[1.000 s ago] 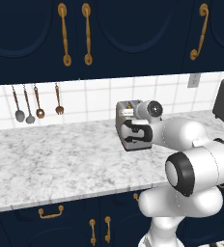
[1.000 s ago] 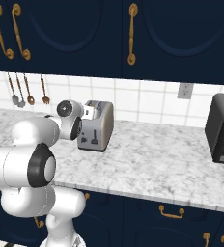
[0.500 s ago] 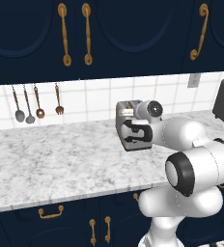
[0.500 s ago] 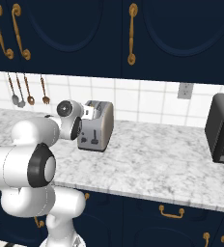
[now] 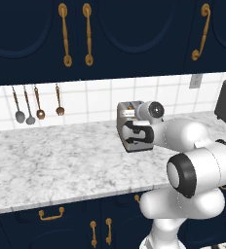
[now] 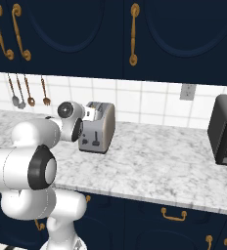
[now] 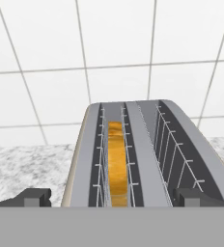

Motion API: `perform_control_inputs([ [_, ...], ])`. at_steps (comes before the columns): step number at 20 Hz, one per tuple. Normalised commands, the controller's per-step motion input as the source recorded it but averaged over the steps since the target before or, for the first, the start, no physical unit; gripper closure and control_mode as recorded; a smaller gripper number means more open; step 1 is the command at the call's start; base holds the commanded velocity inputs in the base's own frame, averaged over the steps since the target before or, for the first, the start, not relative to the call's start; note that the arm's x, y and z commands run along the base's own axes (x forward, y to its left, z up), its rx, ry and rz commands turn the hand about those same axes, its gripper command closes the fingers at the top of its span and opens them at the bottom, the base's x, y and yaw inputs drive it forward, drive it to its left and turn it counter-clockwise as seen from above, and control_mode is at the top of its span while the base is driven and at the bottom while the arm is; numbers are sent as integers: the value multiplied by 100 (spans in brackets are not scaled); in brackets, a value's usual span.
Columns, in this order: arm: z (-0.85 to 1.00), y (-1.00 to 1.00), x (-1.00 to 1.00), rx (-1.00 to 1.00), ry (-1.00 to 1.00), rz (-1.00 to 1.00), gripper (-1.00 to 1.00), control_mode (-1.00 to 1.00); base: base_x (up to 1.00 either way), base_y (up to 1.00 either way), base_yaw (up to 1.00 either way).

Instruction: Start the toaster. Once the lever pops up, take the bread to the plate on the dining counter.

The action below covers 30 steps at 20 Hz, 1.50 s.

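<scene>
A white robot arm reaches over a marbled worktop (image 5: 61, 165) toward a small silver toaster (image 6: 100, 128) that stands near the tiled back wall. In both base views the claw (image 5: 134, 135) sits right at the toaster's narrow front face, where the dark controls are. Seen from the hand, the claw's two dark fingertips (image 7: 33, 198) are spread wide, one on each side of the toaster's near end, pinching nothing. A slice of bread (image 7: 117, 161) stands on edge in the toaster's left slot, sunk low between the wire guides; the right slot is bare. The step in hand looks like waiting for the toaster's lever to pop up. The next move likely calls for taking out the bread once the lever, a dark handle on that front face, pops up.
</scene>
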Motion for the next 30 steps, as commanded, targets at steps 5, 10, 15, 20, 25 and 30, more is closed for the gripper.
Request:
perform_control_inputs([
  [5,0,0,0,0,0,0,-100,-100,0,0,0],
  [10,0,0,0,0,0,0,-100,-100,0,0,0],
  [15,0,0,0,0,0,0,-100,-100,0,0,0],
  [20,0,0,0,0,0,0,-100,-100,0,0,0],
  [25,0,0,0,0,0,0,-100,-100,0,0,0],
  [30,0,0,0,0,0,0,-100,-100,0,0,0],
])
